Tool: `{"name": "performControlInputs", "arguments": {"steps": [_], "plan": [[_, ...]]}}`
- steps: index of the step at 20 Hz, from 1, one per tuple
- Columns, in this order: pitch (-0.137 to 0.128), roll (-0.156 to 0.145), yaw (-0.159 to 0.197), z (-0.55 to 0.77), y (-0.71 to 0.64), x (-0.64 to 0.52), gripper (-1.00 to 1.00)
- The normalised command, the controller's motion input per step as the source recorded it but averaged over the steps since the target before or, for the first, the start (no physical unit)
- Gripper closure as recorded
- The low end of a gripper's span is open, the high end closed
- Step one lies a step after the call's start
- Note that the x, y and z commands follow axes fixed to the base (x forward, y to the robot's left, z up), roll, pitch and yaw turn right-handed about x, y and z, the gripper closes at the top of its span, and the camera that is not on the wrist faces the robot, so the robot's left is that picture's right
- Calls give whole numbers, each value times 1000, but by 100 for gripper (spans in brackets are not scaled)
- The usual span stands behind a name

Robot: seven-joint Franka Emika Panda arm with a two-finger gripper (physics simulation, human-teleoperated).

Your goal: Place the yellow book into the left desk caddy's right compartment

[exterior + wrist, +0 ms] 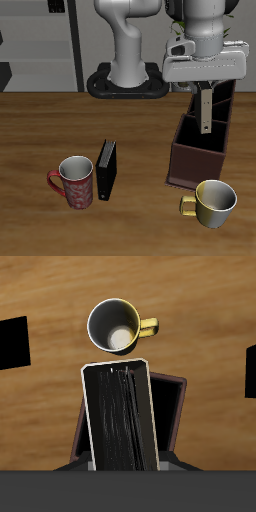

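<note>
Two fingers of my gripper (pixel 205 90) clamp the yellow book (pixel 205 110), hanging upright at upper right of the frame, above the left desk caddy (pixel 197 160).

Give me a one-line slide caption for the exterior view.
Gripper holds the yellow book upright above the left desk caddy.

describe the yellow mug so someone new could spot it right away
Start at the dark maroon-brown open-top desk caddy on the wooden table. Just in front of it, nearer the table's front edge, stands the glossy yellow mug. Unlike the red patterned mug by the upright black book, it is plain.
</note>
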Motion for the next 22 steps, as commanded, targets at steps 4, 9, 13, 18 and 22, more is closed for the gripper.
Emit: {"name": "performControlInputs", "arguments": {"steps": [4, 9, 13, 18, 22], "plan": [[20, 14, 9, -190, 30, 22, 100], [41, 12, -11, -345, -17, 39, 100], [7, 21, 23, -225, 89, -26, 100], [28, 20, 14, -305, 23, 22, 100], [49, 0, -10, -382, -6, -2, 100]]}}
